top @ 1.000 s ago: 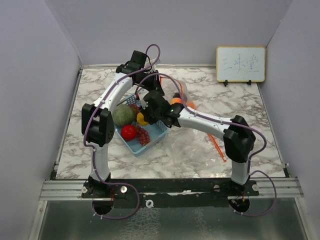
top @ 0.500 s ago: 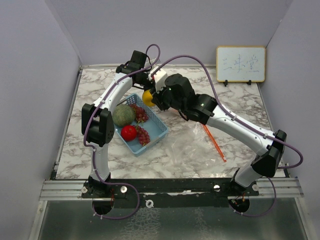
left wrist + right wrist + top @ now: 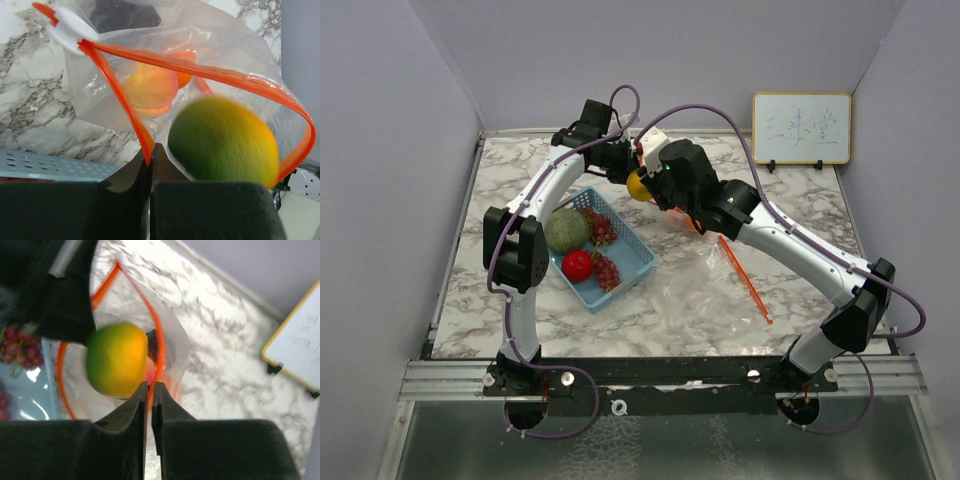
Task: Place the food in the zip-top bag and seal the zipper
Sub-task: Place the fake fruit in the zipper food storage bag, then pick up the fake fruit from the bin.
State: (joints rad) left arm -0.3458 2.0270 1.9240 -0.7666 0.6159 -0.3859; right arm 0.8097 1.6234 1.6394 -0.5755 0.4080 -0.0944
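My left gripper (image 3: 619,160) (image 3: 150,150) is shut on the orange zipper rim (image 3: 120,100) of the clear zip-top bag (image 3: 690,290) and holds its mouth up and open. A peach (image 3: 147,90) and an orange (image 3: 186,78) lie inside. My right gripper (image 3: 643,181) (image 3: 149,385), jaws almost closed, has a yellow-green fruit (image 3: 638,185) (image 3: 117,360) (image 3: 225,142) loose just beyond its fingertips at the bag's mouth. The netted melon (image 3: 566,230), red apple (image 3: 577,264) and grape bunches (image 3: 607,270) lie in the light-blue basket (image 3: 636,262).
The basket stands left of the bag, under the left arm. The bag's white slider (image 3: 72,30) sits at one end of the zipper. A small whiteboard (image 3: 801,128) stands at the back right. Grey walls close in the table's left, back and right sides.
My right gripper has lifted the yellow-green fruit out of the basket and carried it back and right to the held-open bag mouth. The left gripper has kept its hold on the rim.
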